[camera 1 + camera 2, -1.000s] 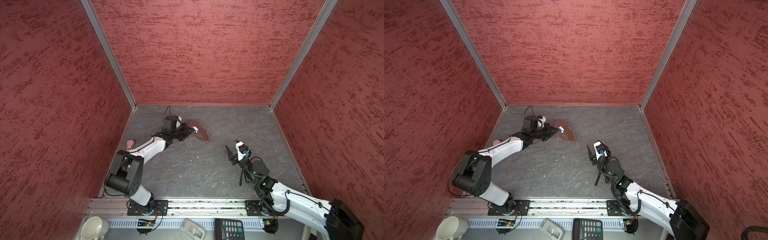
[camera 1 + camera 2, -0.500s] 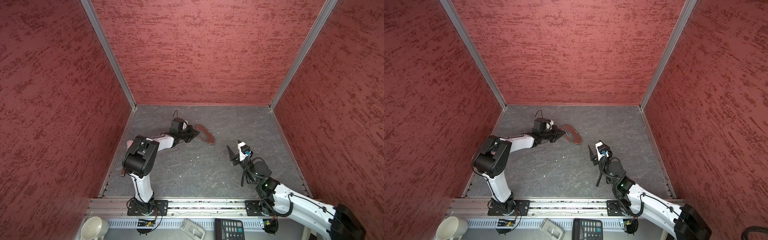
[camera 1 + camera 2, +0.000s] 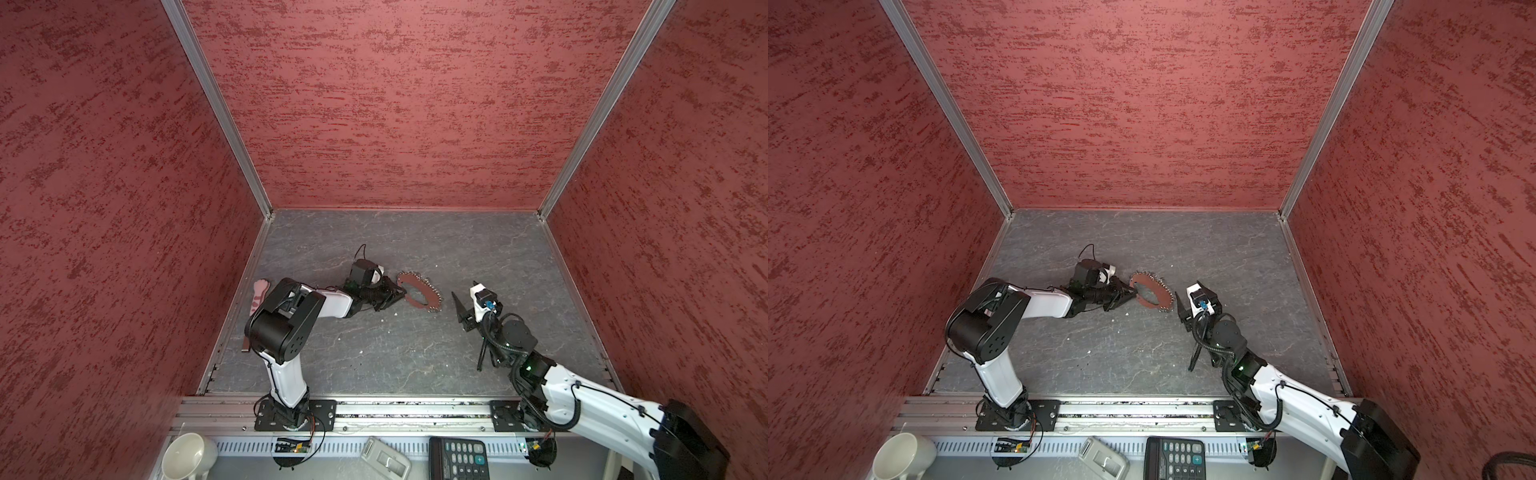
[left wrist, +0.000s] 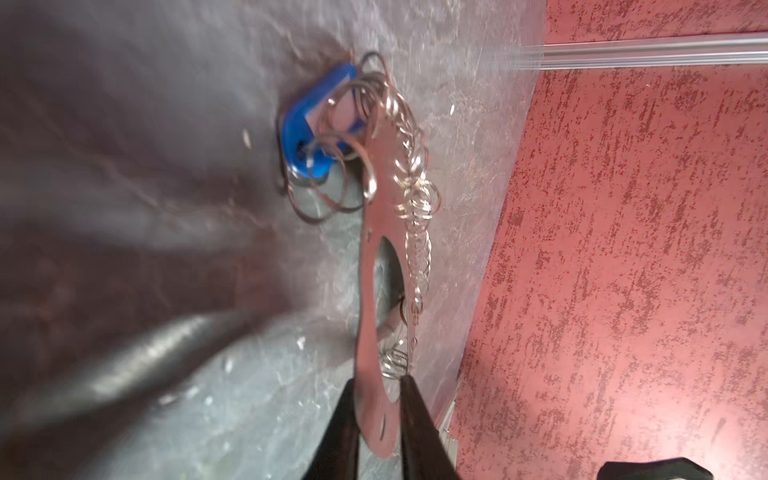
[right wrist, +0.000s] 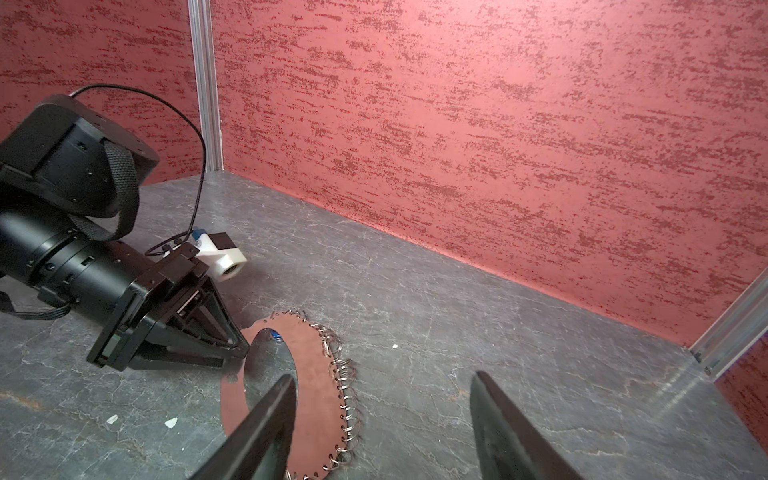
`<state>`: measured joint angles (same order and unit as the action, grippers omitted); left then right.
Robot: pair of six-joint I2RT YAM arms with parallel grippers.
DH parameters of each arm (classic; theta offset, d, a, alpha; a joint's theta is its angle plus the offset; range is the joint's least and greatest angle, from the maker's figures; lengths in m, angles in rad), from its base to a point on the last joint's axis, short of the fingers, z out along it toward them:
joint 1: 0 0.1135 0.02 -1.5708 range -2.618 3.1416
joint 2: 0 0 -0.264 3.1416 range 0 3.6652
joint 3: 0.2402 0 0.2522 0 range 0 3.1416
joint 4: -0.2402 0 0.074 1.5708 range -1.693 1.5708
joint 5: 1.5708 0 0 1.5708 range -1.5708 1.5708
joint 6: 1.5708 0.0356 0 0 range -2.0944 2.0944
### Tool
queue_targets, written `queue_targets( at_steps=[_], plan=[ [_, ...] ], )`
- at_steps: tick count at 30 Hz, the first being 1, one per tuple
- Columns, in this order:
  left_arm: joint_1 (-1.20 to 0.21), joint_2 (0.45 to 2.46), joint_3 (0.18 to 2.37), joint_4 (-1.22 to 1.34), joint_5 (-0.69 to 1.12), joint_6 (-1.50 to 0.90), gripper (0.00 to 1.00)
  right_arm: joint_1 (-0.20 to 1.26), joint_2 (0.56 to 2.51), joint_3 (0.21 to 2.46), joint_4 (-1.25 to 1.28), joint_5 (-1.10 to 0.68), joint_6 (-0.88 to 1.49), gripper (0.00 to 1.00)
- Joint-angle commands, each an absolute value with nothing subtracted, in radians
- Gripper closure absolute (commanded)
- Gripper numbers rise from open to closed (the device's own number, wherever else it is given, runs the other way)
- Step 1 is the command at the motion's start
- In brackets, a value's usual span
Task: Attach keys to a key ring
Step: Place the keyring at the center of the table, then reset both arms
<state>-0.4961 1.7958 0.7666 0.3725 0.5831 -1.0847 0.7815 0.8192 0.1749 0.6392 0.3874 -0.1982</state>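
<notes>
Reaches low across the grey desk with the left claw, turned on its side, tips at the rim of the key ring. In the left wrist view, jaws only a little apart on either side of that rim, the gap wider than the thin plate. Key ring on the desk near the middle: a reddish oval with a hole, silver links along the edge toward the right arm. Blue key tag close against the ring, among thin silver rings, partly behind the plate; hidden in both top views. Holds the right claw wide open and empty above the desk, just beside the link-edged side.
</notes>
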Motion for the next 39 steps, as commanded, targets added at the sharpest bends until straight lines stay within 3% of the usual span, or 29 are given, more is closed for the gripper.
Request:
queue_targets(
  at_steps=[1, 11, 12, 16, 17, 21, 26, 31, 39],
  plan=[
    [-0.516, 1.743, 0.741, 0.403, 0.573, -1.064, 0.75, 0.778, 0.823, 0.215, 0.662, 0.426, -0.217, 0.33],
    [-0.504, 1.444, 0.704, 0.008, 0.356, -0.783, 0.51, 0.769, 0.8, 0.253, 0.576, 0.561, -0.225, 0.3],
    [-0.497, 1.4, 0.704, -0.046, 0.316, -0.739, 0.4, 0.765, 0.797, 0.254, 0.571, 0.581, -0.222, 0.3],
    [-0.462, 1.225, 0.71, -0.211, 0.151, -0.589, 0.17, 0.738, 0.796, 0.262, 0.55, 0.663, -0.202, 0.26],
    [-0.456, 1.179, 0.713, -0.242, 0.085, -0.551, 0.0, 0.725, 0.8, 0.264, 0.551, 0.685, -0.194, 0.25],
    [-0.43, 1.056, 0.695, -0.261, -0.186, -0.411, 0.0, 0.66, 0.835, 0.289, 0.54, 0.742, -0.162, 0.21],
    [-0.417, 1.014, 0.54, 0.077, -0.472, -0.141, 0.0, 0.536, 0.919, 0.329, 0.557, 0.745, -0.136, 0.17],
    [-0.315, 1.12, 0.441, 0.393, -0.427, 0.09, 0.0, 0.397, 1.045, 0.322, 0.653, 0.637, -0.113, 0.17],
    [-0.095, 1.362, 0.408, 0.661, -0.15, 0.05, 0.0, 0.219, 1.346, 0.257, 1.018, 0.461, -0.119, 0.15]
  ],
)
